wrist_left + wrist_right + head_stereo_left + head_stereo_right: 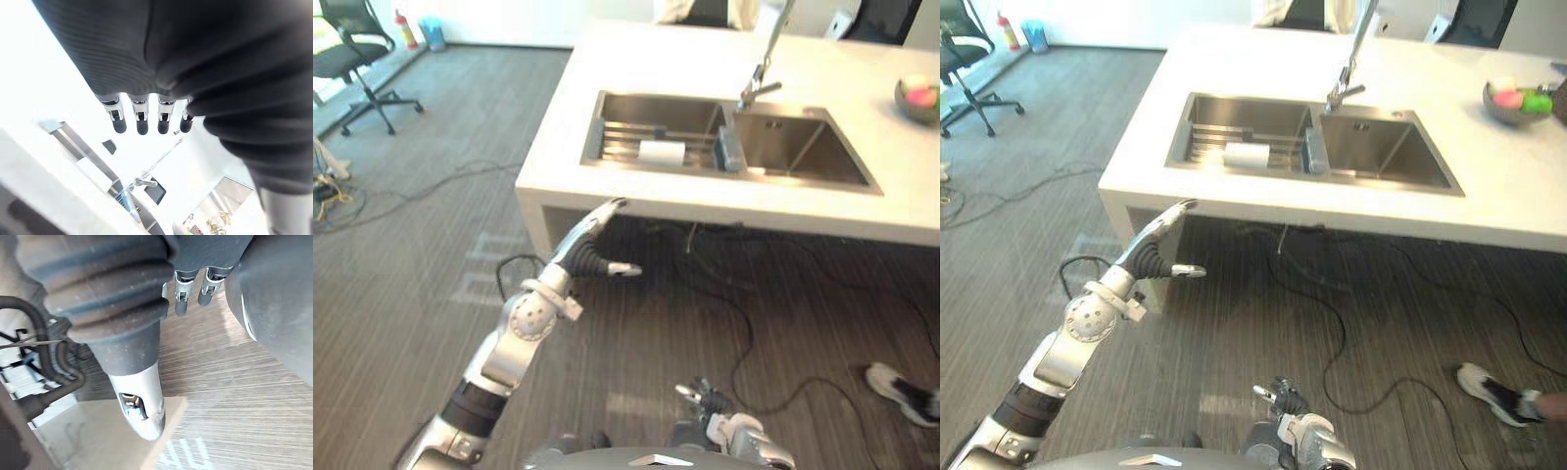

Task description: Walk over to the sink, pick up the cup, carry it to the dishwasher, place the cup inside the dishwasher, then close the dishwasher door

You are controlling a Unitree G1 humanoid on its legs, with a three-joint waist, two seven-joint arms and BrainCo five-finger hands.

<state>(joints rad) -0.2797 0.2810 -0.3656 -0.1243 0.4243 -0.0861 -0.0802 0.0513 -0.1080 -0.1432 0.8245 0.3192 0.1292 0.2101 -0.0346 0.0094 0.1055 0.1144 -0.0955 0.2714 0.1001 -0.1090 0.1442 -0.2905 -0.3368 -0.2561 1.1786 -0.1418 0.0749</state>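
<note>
A white cup [662,152] lies on its side on a rack in the left basin of the steel double sink [800,149], which is set in a white counter [646,59]. My left hand [590,257] is raised in front of the counter's near edge, below and to the left of the cup. Its fingers [142,120] are straight and hold nothing, and they point up at the counter. Low by my body, over the wood floor, hangs my right hand [710,399], its thumb [139,401] and fingers [181,296] relaxed and empty.
A tall faucet [762,73] stands behind the divider between the basins. A bowl of fruit [917,98] sits at the counter's right end. Cables [744,333] trail on the floor under the counter. A person's shoe [901,390] is at the right, an office chair [357,54] at the far left.
</note>
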